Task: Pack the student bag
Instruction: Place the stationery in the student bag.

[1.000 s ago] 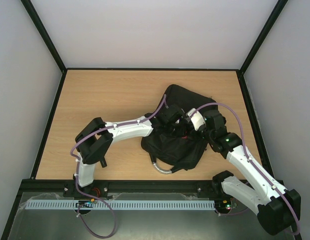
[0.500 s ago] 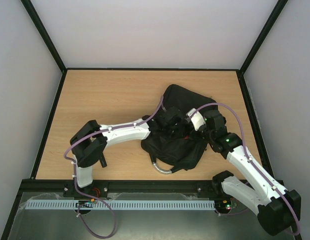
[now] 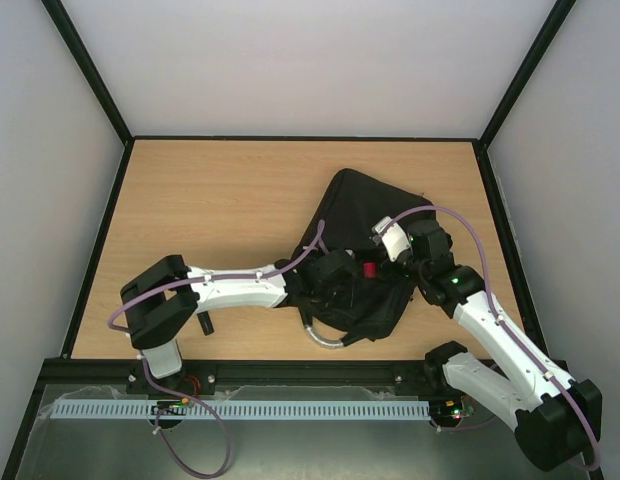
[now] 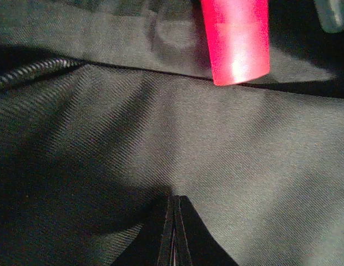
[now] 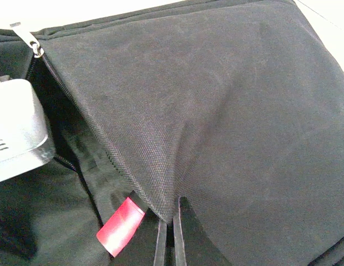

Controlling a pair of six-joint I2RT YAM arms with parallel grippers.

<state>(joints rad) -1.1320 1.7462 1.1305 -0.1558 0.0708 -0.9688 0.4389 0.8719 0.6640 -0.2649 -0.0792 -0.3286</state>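
Note:
The student bag (image 3: pixel 365 200), black fabric, lies at the table's middle right with its grey handle (image 3: pixel 325 337) toward the near edge. My right gripper (image 5: pixel 171 221) is shut on the edge of the bag's flap (image 5: pixel 216 111) and holds it lifted over the opening. A red cylinder (image 3: pixel 370 270) lies inside the opening, just left of the right fingers (image 5: pixel 183 233). My left gripper (image 4: pixel 175 221) is shut with nothing in it, hovering over the bag's fabric a little short of the red cylinder (image 4: pixel 236 39).
A zip line (image 4: pixel 33 72) runs along the bag's opening, with a zip pull (image 5: pixel 29 41) at the flap's corner. A white blocky part of my left arm is at the left of the opening. Bare wooden table (image 3: pixel 210 200) lies left of the bag.
The left arm has drawn back from the bag's opening toward the near left. Its gripper has shut, and the red cylinder now lies uncovered in the opening. The right arm has held still.

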